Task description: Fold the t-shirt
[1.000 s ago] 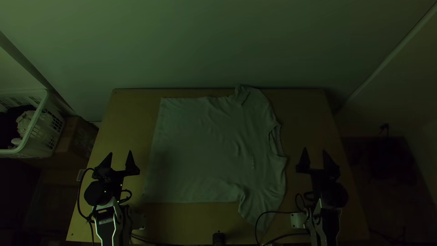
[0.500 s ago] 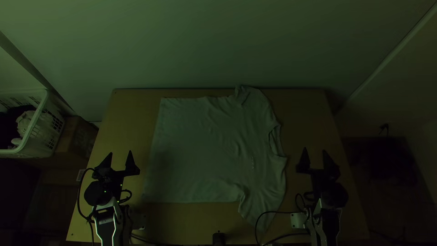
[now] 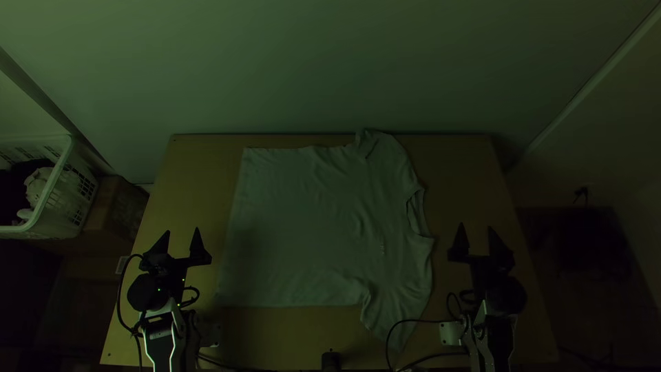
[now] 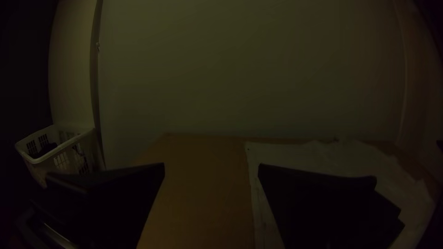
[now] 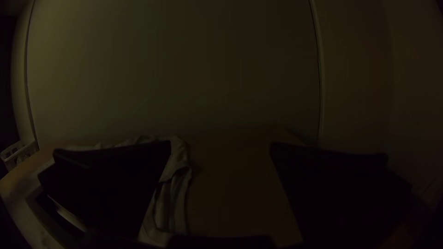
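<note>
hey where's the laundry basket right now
In the top view, the basket is off the table's left side, beside a brown box and beyond the left gripper.

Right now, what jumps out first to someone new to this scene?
The pale t-shirt, spread out unfolded across the middle of the table, its neck opening toward the right side in the top view. Next, the two dark grippers flanking it, left and right, jaws open and holding nothing. Then the white laundry basket off the table's left side, with cloth inside.
</note>
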Controlling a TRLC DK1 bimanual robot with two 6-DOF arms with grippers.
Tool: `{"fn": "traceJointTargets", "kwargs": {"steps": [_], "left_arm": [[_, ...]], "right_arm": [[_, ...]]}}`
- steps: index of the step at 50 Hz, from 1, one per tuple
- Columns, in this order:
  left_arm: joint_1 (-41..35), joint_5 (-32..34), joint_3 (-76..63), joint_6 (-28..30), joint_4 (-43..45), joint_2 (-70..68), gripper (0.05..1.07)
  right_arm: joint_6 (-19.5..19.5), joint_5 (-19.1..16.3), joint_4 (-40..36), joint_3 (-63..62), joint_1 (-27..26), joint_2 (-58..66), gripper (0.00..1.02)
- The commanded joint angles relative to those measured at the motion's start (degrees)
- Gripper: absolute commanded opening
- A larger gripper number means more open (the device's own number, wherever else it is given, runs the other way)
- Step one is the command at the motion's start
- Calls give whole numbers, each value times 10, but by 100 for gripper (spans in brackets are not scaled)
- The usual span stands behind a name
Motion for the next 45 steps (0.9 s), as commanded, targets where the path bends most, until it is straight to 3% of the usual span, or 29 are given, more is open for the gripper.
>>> {"fn": "traceJointTargets", "kwargs": {"steps": [1,33,45], "left_arm": [[-2,1,-22,6,-26,-3,103],[0,-25,-11,19,-24,-4,103],[-1,-26,32,23,-10,-2,103]], "right_arm": [[6,3,-13,-7,1,-2,98],[5,10,-12,-4,-5,-3,98],[9,9,-9,53,-4,-1,98]]}}
